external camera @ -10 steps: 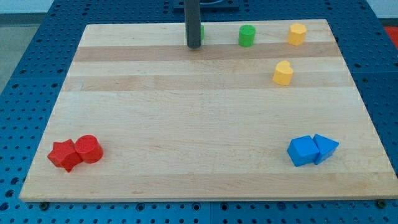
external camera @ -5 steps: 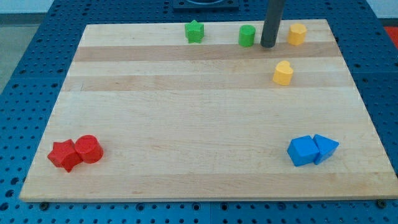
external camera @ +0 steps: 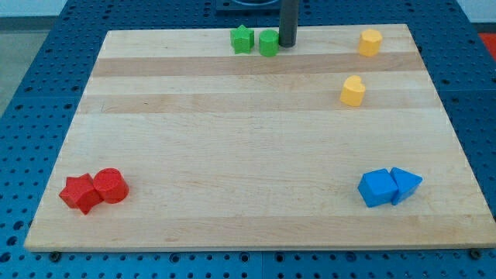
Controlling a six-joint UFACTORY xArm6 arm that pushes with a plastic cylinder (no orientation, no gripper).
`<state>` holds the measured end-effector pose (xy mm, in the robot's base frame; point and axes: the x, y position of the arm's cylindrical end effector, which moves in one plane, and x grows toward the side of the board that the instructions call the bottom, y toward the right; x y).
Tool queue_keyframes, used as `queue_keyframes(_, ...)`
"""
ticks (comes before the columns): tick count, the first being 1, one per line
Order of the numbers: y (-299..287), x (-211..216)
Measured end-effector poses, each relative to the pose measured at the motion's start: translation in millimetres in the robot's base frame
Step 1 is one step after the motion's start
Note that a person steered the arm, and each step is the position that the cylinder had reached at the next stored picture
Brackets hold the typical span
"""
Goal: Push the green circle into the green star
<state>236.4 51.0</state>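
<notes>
The green circle (external camera: pixel 269 43) sits near the board's top edge, close beside the green star (external camera: pixel 242 39) on its left, with a sliver of a gap or just touching. My tip (external camera: pixel 287 44) stands against the circle's right side. The dark rod rises from it out of the view's top.
A yellow block (external camera: pixel 370 42) sits at the top right and a yellow heart-like block (external camera: pixel 353 91) below it. A red star (external camera: pixel 80 193) and red circle (external camera: pixel 110 185) touch at the bottom left. Two blue blocks (external camera: pixel 377 187) (external camera: pixel 405 184) touch at the bottom right. The wooden board (external camera: pixel 232 139) lies on a blue pegboard.
My tip swung from the star's place to the circle's right side, then moved left. The green circle has slid left to beside the green star.
</notes>
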Motion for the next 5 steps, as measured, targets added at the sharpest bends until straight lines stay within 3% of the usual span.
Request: queue_keyframes(5,-42.8,6.2)
